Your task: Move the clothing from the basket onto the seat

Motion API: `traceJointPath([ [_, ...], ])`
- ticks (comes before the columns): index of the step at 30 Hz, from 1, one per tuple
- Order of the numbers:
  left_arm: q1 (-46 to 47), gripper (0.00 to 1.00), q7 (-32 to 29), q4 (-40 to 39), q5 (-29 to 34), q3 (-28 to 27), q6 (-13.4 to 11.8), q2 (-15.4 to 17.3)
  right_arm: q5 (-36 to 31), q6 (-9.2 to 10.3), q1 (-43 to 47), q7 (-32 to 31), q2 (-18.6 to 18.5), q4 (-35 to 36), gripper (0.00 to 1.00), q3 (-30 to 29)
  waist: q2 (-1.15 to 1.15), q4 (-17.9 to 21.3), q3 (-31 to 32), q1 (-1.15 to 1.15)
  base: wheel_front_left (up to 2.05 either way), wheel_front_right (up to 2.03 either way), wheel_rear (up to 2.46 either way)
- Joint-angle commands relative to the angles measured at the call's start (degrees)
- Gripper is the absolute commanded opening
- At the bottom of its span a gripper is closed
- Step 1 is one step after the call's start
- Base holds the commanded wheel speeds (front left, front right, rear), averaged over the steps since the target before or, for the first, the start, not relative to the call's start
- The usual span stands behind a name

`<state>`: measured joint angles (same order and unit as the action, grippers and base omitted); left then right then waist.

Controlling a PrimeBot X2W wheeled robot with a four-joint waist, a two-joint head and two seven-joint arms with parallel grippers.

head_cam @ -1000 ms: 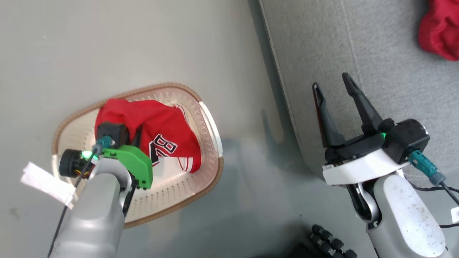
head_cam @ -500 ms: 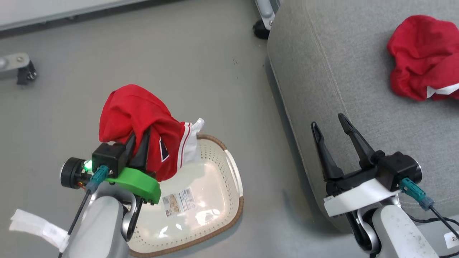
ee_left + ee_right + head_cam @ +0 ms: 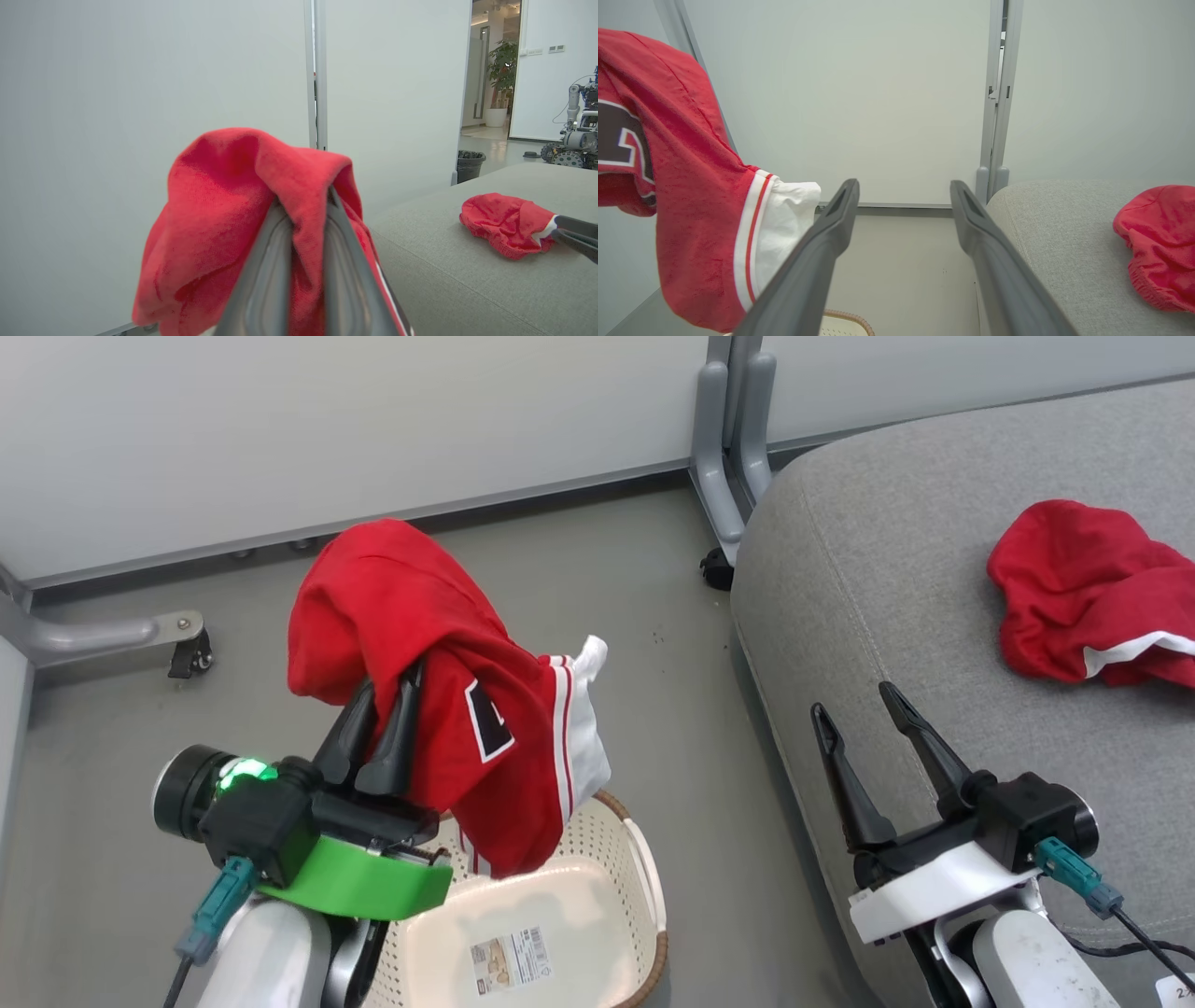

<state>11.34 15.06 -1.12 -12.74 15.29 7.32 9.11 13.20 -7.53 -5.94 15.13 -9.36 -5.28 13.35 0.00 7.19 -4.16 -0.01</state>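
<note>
Red jersey (image 3: pixel 448 709) hangs in the air above the basket (image 3: pixel 644 882), a fold clenched between the fingers of the left gripper (image 3: pixel 390 679). Red shorts (image 3: pixel 1074 583) lie bunched on the grey seat (image 3: pixel 887 616), 2 o'clock in head view. Right gripper (image 3: pixel 853 700), 4 o'clock: jaws spread, grasping nothing, at the seat's near edge.

Grey floor (image 3: pixel 644 616), white partition panels (image 3: pixel 280 429), grey post (image 3: pixel 733 411).

Soft matt red cloth jersey (image 3: pixel 448 709), glossy perforated plastic basket (image 3: pixel 597 859), coarse grey woven seat (image 3: pixel 878 607).
</note>
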Motion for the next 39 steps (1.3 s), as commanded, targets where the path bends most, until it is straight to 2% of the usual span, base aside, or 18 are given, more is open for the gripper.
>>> traceJointPath([
  [1, -1.1, 0.00, 0.2, -2.3, -1.0, 1.3, 0.2, 0.4, -0.4, 0.08, 0.9, 0.0, -0.2, 0.2, 1.00, 0.0, 0.00, -0.8, 1.8, 0.01, 0.00, 0.00, 0.00],
  [9, -2.2, 0.00, 0.1, -11.7, -5.0, 3.1, 0.2, 0.5, -0.4, 0.08, 1.0, 0.0, -0.4, 0.4, 1.00, -0.2, 0.00, -0.2, 2.2, 0.01, 0.00, 0.00, 0.00],
  [18, 0.4, 0.00, 0.1, -17.1, -10.0, 8.2, 0.2, -0.5, -0.4, 0.08, 1.1, 0.0, -0.2, 0.8, 1.00, -0.7, 0.00, 0.5, 1.7, 0.01, 0.00, 0.00, 0.00],
  [27, 1.8, 0.00, 0.1, -16.9, -11.0, 10.5, 0.2, -1.4, -0.6, 0.08, 0.7, 0.0, -0.6, 0.9, 1.00, -1.4, 0.00, 1.1, 1.2, 0.01, 0.00, 0.00, 0.00],
  [29, 1.8, 0.00, 0.1, -16.6, -11.4, 10.3, 0.2, -1.4, 1.8, 0.08, 0.3, 0.0, 0.1, 1.5, 1.00, -2.1, 0.00, 1.2, 1.2, 0.01, 0.00, 0.00, 0.00],
  [35, 1.1, 0.00, 0.1, -15.5, -12.4, 9.9, 0.2, -0.9, 4.5, 0.08, -0.9, 0.0, -2.3, 4.1, 1.00, -2.7, 0.00, 1.4, 1.2, 0.01, 0.00, 0.00, 0.00],
  [39, 0.9, 0.00, 0.1, -14.8, -12.5, 10.0, 0.2, -0.5, 6.0, 0.08, -1.9, 0.0, -4.6, 6.8, 1.00, 0.1, 0.00, 1.3, 1.1, 0.01, 0.00, 0.00, 0.00],
])
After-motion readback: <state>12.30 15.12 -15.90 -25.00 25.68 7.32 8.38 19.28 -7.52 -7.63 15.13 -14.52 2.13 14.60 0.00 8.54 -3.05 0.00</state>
